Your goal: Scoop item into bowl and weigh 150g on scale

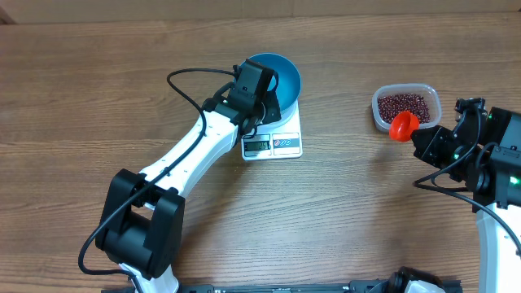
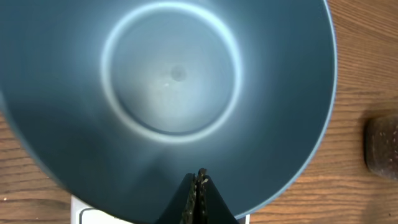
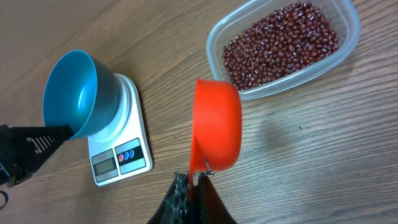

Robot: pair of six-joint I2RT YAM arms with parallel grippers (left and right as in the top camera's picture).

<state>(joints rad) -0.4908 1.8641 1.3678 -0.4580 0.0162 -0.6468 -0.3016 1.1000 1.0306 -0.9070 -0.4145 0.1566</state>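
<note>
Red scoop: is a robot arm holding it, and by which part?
Yes. The right gripper is shut on the handle of the red scoop, at the end away from its cup.

No word, brand or number can be read anywhere. The scale (image 3: 127, 146), up and left of the fingers (image 3: 179, 199) of the right gripper (image 3: 193, 182), has a grey display (image 3: 103, 163) with no legible digits.

the right gripper (image 3: 194, 186), low in the middle, is clamped tight on the handle of a red-orange scoop (image 3: 216, 127), which is tipped on its side above the wooden table (image 3: 311, 155). just beyond it, a clear tub (image 3: 351, 37) holds the beans (image 3: 280, 43). to the left, the blue bowl (image 3: 71, 93) sits on the white scale (image 3: 127, 134), with the dark left gripper (image 3: 37, 140) at its rim.
</note>
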